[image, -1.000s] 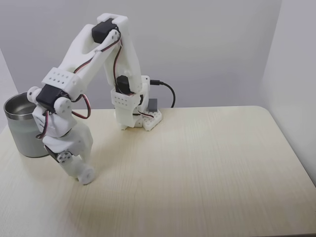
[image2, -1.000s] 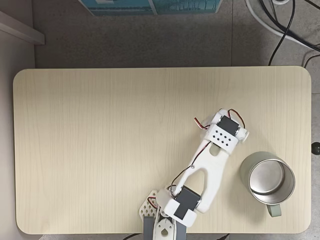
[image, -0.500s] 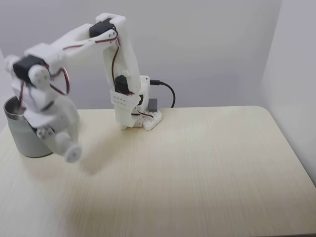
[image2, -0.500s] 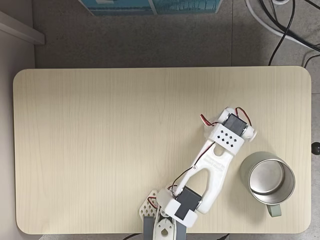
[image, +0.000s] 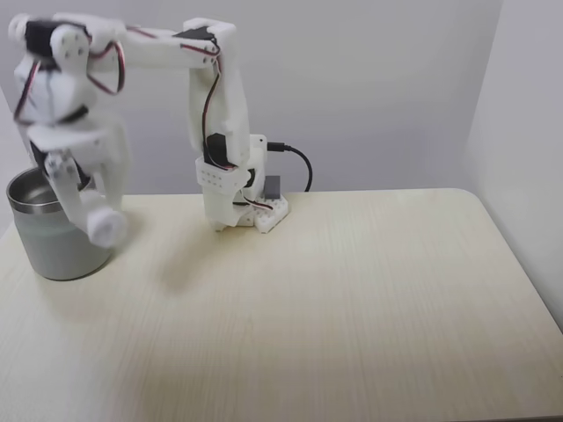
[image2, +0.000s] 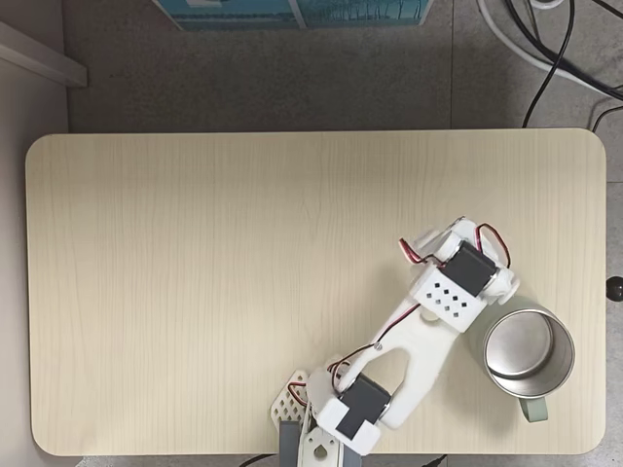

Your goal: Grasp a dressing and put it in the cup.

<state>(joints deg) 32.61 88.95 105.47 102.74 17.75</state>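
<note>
Currently, a white robot arm [image: 198, 61] reaches from its base [image: 242, 207] at the back of a table toward a metal cup [image: 48, 230], seen in both fixed views. In the side-on fixed view the gripper [image: 92, 220] hangs raised just beside the cup's rim, its tip blurred by motion; at that tip is a rounded white lump that may be the dressing, but it cannot be told apart from the white plastic, so I cannot tell whether the jaws are pinching anything or how they stand. No dressing lies on the table. The raised height seems meant to clear the rim before a drop. From above, the wrist [image2: 458, 287] sits just beside the cup [image2: 526, 352], slightly overlapping its edge, and the shiny inside looks empty. A small pale green tab [image2: 532, 407] sticks out from the cup's near side. The table [image2: 195, 292] is pale wood-grain with rounded corners. Behind it stand plain grey walls [image: 369, 88]; black cables [image2: 555, 49] trail over a grey floor, near a teal box [image2: 292, 12].
</note>
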